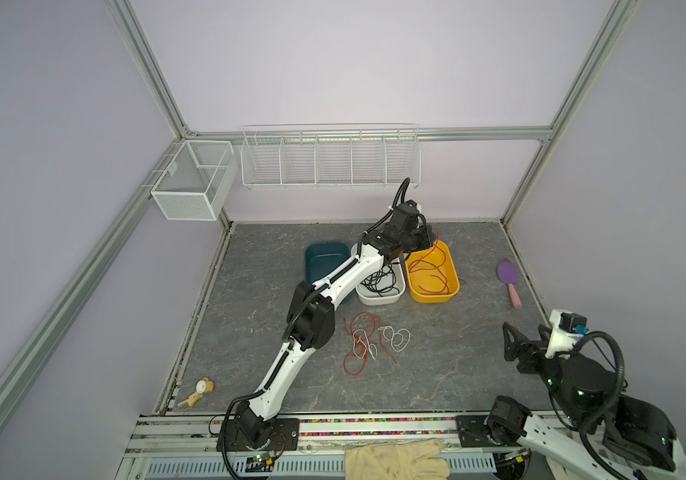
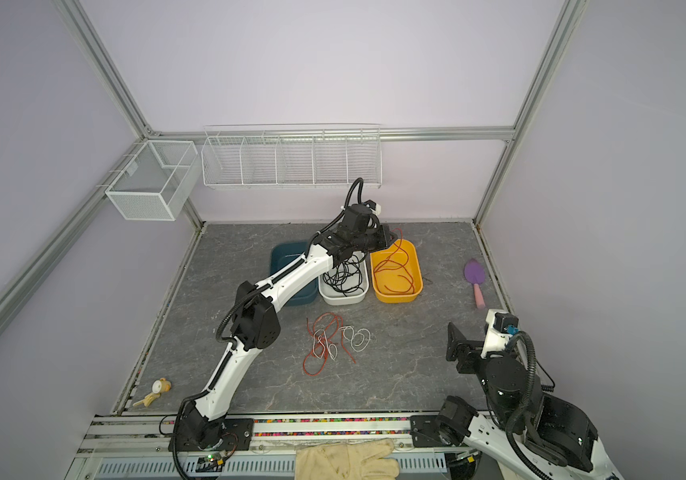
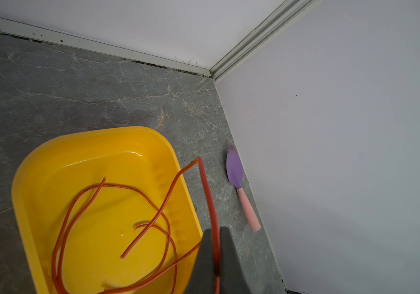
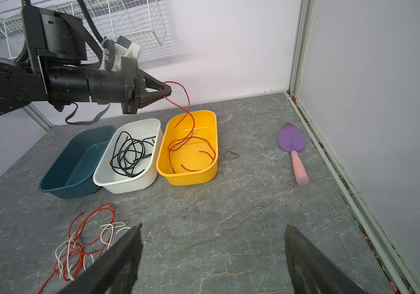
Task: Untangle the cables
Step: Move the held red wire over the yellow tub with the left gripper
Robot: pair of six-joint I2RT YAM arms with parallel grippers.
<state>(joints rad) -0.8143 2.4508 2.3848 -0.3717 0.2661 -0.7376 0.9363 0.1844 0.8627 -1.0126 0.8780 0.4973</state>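
Over yellow tub (image 4: pixel 188 177), red cable (image 3: pixel 208 201) hangs from left gripper (image 4: pixel 167 92) (pinched).

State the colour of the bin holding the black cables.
White; the bin shows best in the right wrist view.

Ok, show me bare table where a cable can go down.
Between the yellow bin and the purple trowel, forward to the right gripper, is bare. So is the strip from the teal bin to the left wall. Crowded: the three bins and the red-and-white cable tangle before them.
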